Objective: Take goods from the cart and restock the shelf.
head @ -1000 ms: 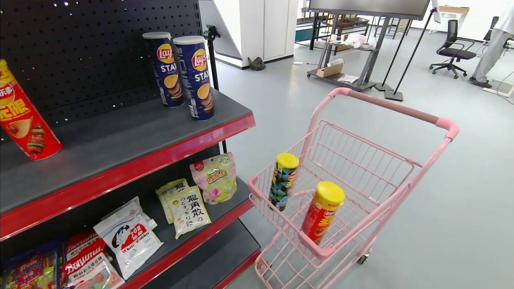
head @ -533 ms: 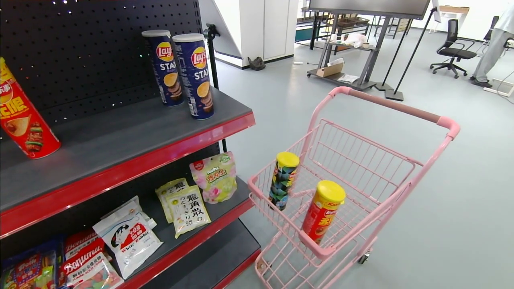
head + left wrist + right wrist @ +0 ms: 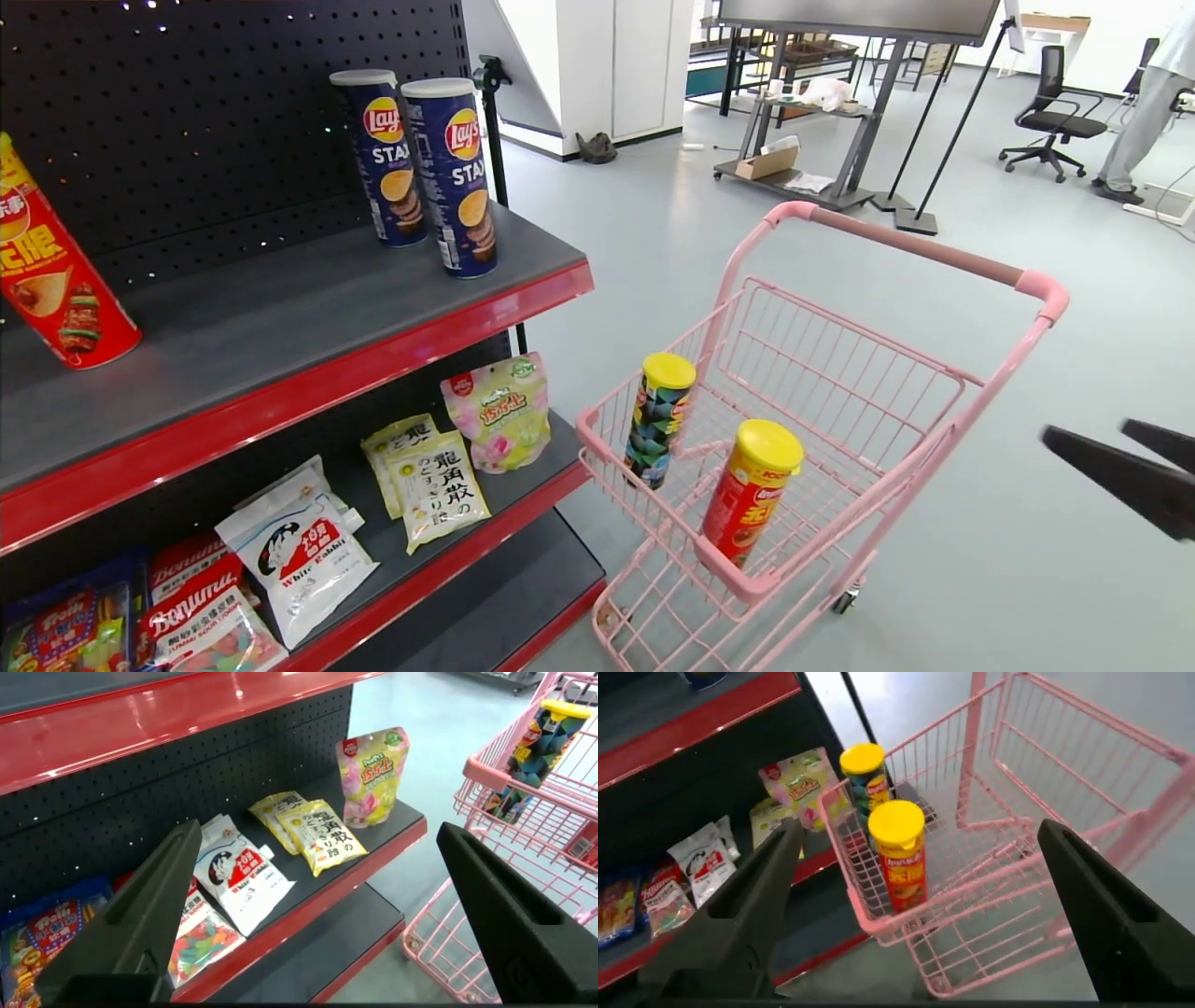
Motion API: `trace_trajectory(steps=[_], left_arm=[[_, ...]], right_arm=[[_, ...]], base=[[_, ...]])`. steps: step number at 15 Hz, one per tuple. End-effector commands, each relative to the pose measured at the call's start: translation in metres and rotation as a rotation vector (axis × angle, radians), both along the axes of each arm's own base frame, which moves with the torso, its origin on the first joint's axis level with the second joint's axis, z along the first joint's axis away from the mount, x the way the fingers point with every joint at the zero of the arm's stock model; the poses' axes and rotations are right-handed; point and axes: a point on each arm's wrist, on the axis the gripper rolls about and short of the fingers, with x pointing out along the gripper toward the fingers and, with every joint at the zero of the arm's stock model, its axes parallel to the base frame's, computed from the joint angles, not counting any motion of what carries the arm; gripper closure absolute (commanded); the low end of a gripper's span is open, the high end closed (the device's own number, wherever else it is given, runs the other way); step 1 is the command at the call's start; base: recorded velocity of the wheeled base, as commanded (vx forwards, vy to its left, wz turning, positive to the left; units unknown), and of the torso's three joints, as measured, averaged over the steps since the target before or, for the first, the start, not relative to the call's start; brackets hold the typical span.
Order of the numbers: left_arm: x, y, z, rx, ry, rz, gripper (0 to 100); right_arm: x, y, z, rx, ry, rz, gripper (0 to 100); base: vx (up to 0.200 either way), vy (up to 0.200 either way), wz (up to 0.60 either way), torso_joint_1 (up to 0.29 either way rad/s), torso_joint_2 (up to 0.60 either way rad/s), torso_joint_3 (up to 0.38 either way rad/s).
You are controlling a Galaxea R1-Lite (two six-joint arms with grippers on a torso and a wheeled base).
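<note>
Three-level shelf (image 3: 308,308) with red front edges and a black pegboard back. A pink wire cart (image 3: 896,245) is parked just off the shelf's right end, handle at its far side.

Right gripper (image 3: 1086,429): fingers spread wide, nothing between them. It sits outside the cart's right rim, well apart from both cans in the cart. From its wrist camera (image 3: 920,826) the cart basket appears beyond the open fingers.

Left gripper (image 3: 318,829): fingers also parted, empty, facing the middle board of the shelf. The cart's left rim is off to one side.

Goods in cart:
- yellow-lidded red can (image 3: 747,499), tilted, leaning on the basket's near rim at the near corner.
- yellow-lidded dark patterned can (image 3: 658,425), close to upright, against the cart's left rim beside the shelf.

The two cans are near each other but not touching.

Upper board: two blue cans (image 3: 457,177) upright, side by side at the right end. A tall red can (image 3: 51,271) is at the left edge.

Middle board, right end to left: green pouch (image 3: 499,415) propped against the back, yellow packets (image 3: 434,485) overlapping, white bag (image 3: 299,551), then further packets at the left edge.
</note>
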Motion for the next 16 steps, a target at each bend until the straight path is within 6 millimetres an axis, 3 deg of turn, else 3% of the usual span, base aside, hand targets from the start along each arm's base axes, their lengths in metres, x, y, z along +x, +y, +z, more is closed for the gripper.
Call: trace_trajectory(steps=[1,3,9,16], left_arm=[[0.0,0.0,0.0,0.0,0.0,0.0,0],[0.0,0.0,0.0,0.0,0.0,0.0,0],[0.0,0.0,0.0,0.0,0.0,0.0,0],[0.0,0.0,0.0,0.0,0.0,0.0,0]], right_arm=[[0.079,0.033,-0.09,-0.067,0.3,0.147,0],[0.08,0.035,-0.104,-0.088,0.362,0.156,0],[0.114,0.045,-0.139,-0.139,0.373,0.171,0],[0.143,0.065,-0.154,-0.143,0.338,0.214,0]], base=[[0.0,0.0,0.0,0.0,0.0,0.0],[0.0,0.0,0.0,0.0,0.0,0.0],[0.0,0.0,0.0,0.0,0.0,0.0],[0.0,0.0,0.0,0.0,0.0,0.0]])
